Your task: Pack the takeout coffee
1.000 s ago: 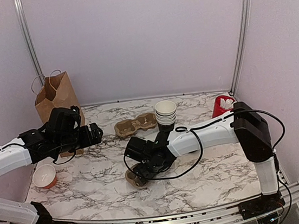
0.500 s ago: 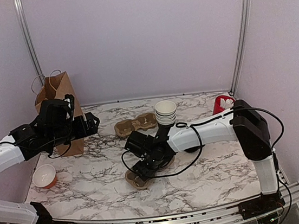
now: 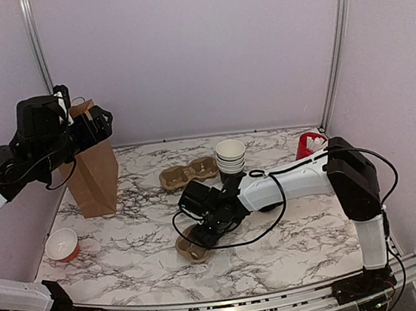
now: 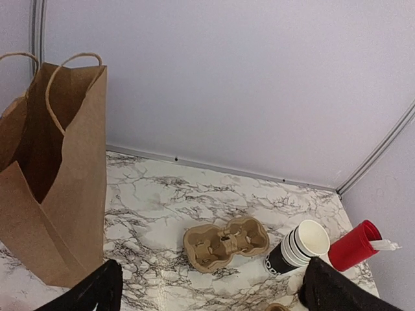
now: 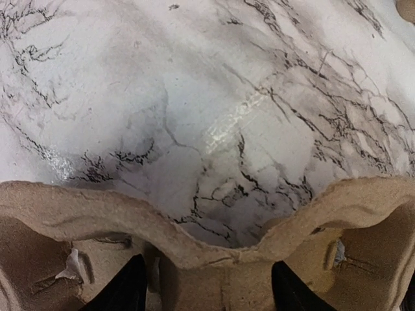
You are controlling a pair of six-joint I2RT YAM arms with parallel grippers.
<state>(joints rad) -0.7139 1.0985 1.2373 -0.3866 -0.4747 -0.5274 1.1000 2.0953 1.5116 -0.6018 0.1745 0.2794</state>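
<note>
The front cup carrier (image 3: 187,251) lies mostly hidden beneath the right gripper (image 3: 198,239) — the wrist view's bottom edge cuts it off, and whether the fingers (image 5: 126,288) pinch it is unclear.

White lettering shows low on the black side of the nested cup stack (image 4: 299,249) in the left wrist view, but it is too small and soft to spell out. That stack stands near the far edge of the worktop (image 4: 149,201), right of the middle. From the top view the same stack (image 3: 230,157) is smaller yet, and not one letter can be made out. No other text, number, brand or sign can be read.
</note>
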